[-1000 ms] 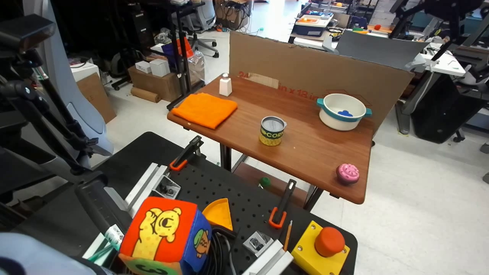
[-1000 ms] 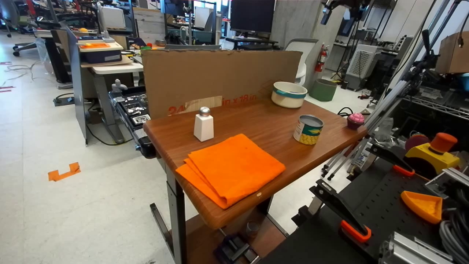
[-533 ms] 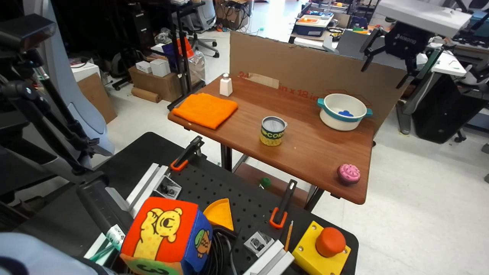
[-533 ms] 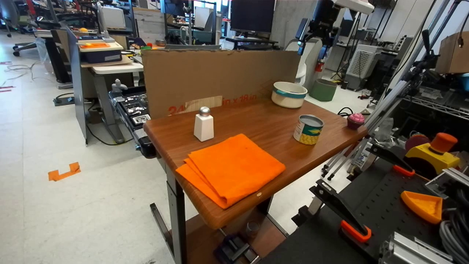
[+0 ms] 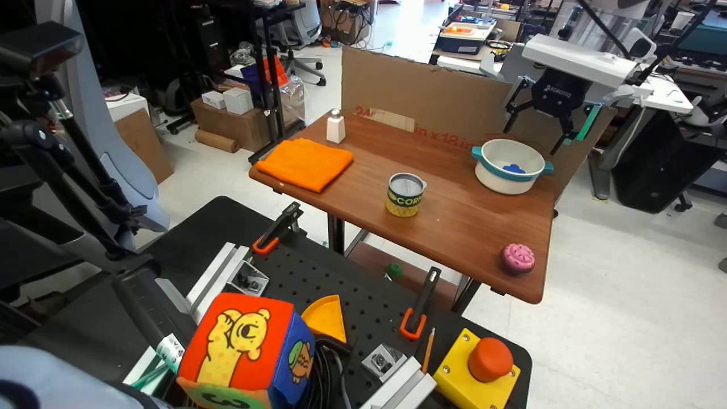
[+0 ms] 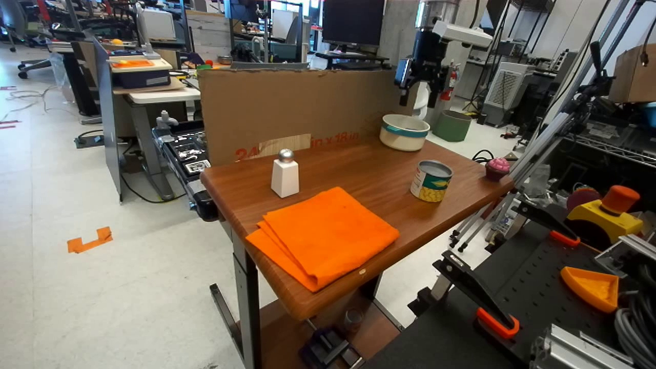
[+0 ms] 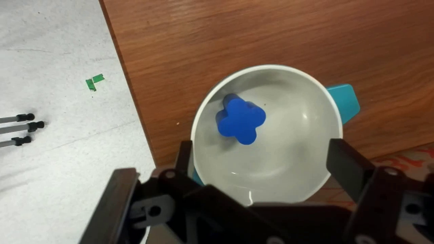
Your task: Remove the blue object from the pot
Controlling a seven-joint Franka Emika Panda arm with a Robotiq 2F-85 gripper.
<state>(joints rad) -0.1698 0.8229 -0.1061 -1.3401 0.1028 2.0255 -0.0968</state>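
- Your gripper (image 5: 531,141) has come lower and nearer to the white pot (image 7: 291,142) since half a second ago; the things on the table (image 5: 454,190) lie as they did.
- You have the jaws spread wide apart and pointing down. In an exterior view the tips show just above the pot's rim, and in your wrist view they flank the lower part of its opening.
- Your target, the blue flower-shaped block (image 7: 241,120), lies inside the pot, off-centre and near the wall; you cannot tell whether it touches that wall. In the wrist view it shows up and to the left of the pot's middle.
- The pot stands upright near a corner of the table, its teal handles at opposite sides, with a cardboard sheet (image 5: 431,91) upright behind it.
- Farther out on the table you have an upright corn can (image 5: 404,196), well apart from the pot, and a pink-frosted cupcake (image 5: 517,259) near another corner.
- At the far end from the pot, a folded orange cloth (image 6: 328,236) lies flat, with a white shaker (image 6: 285,177) upright near it.
- Beside the table, you see a plush cube (image 5: 244,341) and a red push button (image 5: 490,359) on a yellow box (image 5: 454,369).
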